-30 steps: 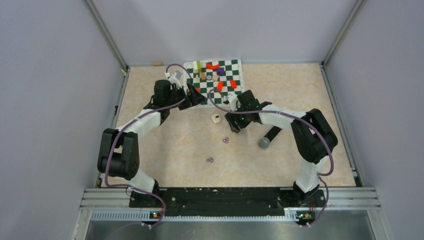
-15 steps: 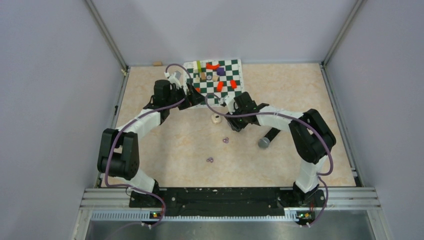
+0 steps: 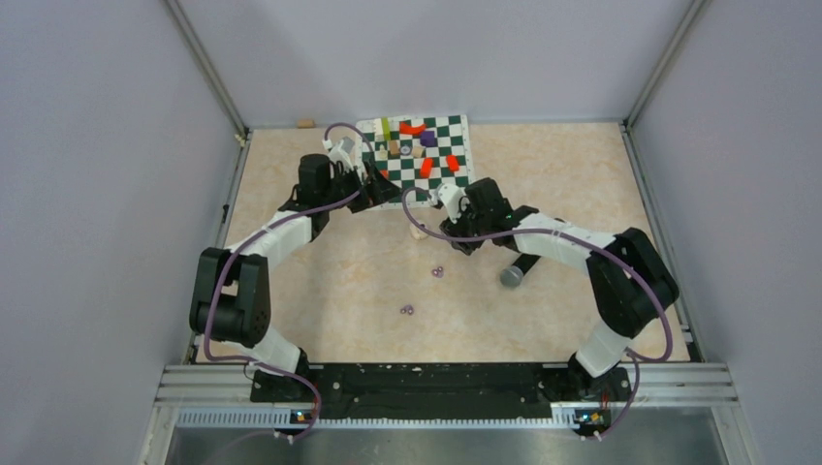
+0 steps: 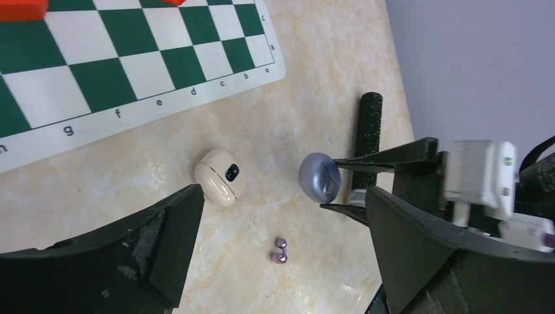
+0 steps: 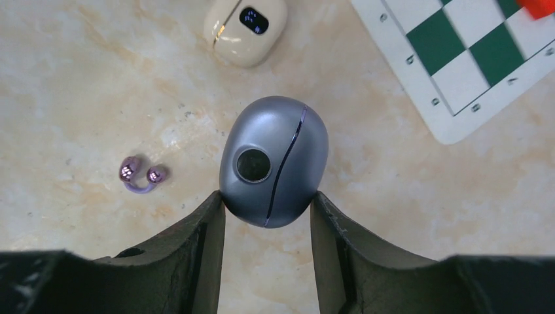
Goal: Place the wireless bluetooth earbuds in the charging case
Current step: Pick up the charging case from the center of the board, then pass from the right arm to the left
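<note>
Right wrist: right gripper (image 5: 268, 196) pinches the grey-purple charging case (image 5: 273, 169) by its sides. The seam and a round dark spot face the lens, and no brand shows. One purple earbud (image 5: 139, 178) lies on the table (image 5: 98, 78) just left of the case, not touching it. The cream case (image 5: 247, 26) sits beyond, with a dark window whose blue marks I can't read. The chessboard (image 5: 471, 59) corner is at upper right; its edge glyphs are illegible here.

Left wrist: left gripper (image 4: 285, 193) is spread wide and holds nothing. Only this view reads the board's edge letters g f e d c b a. It also shows the black microphone (image 4: 370, 127) behind the right fingers (image 4: 393, 160), which the right wrist view misses.

Top view alone shows the second earbud (image 3: 408, 310), nearer the bases and well apart from the first. The held case is hidden under the right wrist there.

Versus a second ago: right jaws have narrowed, the right elbow has swung outward, and the cable now covers part of the cream case. Earbuds and microphone are unmoved; left arm about the same.
</note>
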Available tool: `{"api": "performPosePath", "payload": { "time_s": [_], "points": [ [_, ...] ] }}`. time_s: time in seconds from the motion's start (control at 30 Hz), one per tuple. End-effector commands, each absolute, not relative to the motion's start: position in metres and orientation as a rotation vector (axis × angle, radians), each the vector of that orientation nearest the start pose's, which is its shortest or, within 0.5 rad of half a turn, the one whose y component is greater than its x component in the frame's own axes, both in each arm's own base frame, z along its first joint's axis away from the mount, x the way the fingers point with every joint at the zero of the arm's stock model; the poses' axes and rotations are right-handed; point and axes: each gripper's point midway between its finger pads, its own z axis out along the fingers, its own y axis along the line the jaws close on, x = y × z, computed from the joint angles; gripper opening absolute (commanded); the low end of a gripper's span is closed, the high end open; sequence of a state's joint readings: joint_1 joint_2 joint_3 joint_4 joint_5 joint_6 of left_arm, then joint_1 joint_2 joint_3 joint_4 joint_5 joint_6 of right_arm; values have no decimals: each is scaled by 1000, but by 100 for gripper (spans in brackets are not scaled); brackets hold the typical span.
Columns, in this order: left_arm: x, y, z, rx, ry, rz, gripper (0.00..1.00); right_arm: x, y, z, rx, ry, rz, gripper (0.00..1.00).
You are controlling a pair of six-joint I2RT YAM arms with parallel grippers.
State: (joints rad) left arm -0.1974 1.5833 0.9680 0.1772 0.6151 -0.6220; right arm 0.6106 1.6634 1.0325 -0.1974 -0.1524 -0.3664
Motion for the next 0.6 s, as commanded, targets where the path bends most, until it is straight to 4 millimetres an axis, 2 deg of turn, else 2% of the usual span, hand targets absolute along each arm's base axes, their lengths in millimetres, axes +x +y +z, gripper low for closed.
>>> {"api": "performPosePath", "payload": {
  "time_s": [0.0, 0.13, 0.23, 0.4, 0.5, 0.57],
  "points": [
    [394, -218, 190, 75, 2024, -1244, 99, 344, 262, 145, -1174, 1821, 367, 25],
    [382, -237, 199, 166, 1993, -1346, 99, 341, 260, 187, -1185, 1657, 340, 25],
    [365, -258, 209, 280, 1966, -1443, 99, 336, 259, 208, -1192, 1569, 329, 25],
    [334, -294, 225, 472, 1901, -1555, 99, 326, 256, 219, -1206, 1499, 327, 25],
    [322, -306, 232, 528, 1881, -1605, 99, 322, 256, 227, -1203, 1452, 325, 25],
    [318, -310, 235, 544, 1871, -1628, 99, 318, 255, 225, -1212, 1446, 329, 25]
  ]
}}
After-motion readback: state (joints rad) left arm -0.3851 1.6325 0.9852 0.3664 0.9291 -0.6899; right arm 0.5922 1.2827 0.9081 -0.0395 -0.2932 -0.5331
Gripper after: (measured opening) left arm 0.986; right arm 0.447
